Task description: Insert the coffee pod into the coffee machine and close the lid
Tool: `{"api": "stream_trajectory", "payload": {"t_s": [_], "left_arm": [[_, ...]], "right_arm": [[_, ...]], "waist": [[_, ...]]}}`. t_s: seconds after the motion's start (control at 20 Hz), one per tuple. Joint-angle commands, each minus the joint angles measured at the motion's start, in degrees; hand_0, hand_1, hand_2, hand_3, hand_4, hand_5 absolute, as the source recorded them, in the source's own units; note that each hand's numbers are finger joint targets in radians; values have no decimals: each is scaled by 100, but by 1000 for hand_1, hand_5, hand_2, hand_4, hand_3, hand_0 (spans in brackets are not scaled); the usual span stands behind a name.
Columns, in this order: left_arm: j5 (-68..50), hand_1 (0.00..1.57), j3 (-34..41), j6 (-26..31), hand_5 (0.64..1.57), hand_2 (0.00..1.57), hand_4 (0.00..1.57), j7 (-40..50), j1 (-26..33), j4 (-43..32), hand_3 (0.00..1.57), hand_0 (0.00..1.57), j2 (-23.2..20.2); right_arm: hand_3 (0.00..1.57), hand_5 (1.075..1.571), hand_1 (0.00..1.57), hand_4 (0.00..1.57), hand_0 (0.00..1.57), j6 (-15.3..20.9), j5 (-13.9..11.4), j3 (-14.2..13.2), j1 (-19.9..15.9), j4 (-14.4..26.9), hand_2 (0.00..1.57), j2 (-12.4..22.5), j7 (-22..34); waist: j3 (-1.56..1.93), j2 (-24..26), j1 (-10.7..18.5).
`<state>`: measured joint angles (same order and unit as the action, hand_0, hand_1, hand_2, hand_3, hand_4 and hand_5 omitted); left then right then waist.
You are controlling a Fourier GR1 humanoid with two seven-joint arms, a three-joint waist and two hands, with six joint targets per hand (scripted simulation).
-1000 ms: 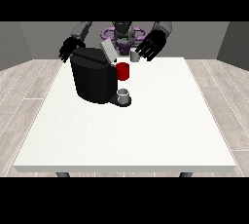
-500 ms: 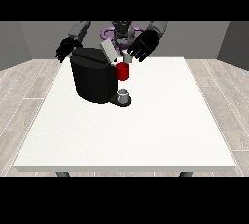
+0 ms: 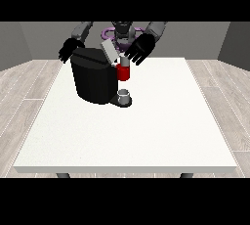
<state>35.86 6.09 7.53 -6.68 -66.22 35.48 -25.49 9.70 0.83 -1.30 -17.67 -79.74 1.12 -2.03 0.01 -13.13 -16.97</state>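
One white surface [image 3: 146, 131] holds one black coffee machine [image 3: 95, 79] with its lid [image 3: 110, 52] up; of two hands, the one at the view's right [image 3: 140, 49] holds the grey coffee pod, the one at the left [image 3: 68, 50] holds nothing.

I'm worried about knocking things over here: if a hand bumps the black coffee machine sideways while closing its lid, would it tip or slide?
The coffee machine looks squat and broad-based, so it would probably slide rather than tip. The white table looks smooth, which may let it skid. Its raised lid sits high, near the hand at the view's right; pushing there gives the most tipping leverage.
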Motion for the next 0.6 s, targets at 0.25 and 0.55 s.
{"api": "stream_trajectory", "payload": {"t_s": [0.25, 0.55], "left_arm": [[70, 1203, -39, -4, 1571, 1272, 500, -152, 242, 7, 1200, 1203, 112], [110, 1164, -13, 186, 1571, 1239, 492, -130, -101, -17, 1182, 1164, -20]], "right_arm": [[0, 1571, 0, 481, 0, -170, 163, -154, 348, -58, 0, 157, -38], [0, 1571, 0, 448, 0, 141, 88, -257, -162, 62, 0, 28, -222]], "waist": [[0, 227, 44], [0, -134, 195]]}}
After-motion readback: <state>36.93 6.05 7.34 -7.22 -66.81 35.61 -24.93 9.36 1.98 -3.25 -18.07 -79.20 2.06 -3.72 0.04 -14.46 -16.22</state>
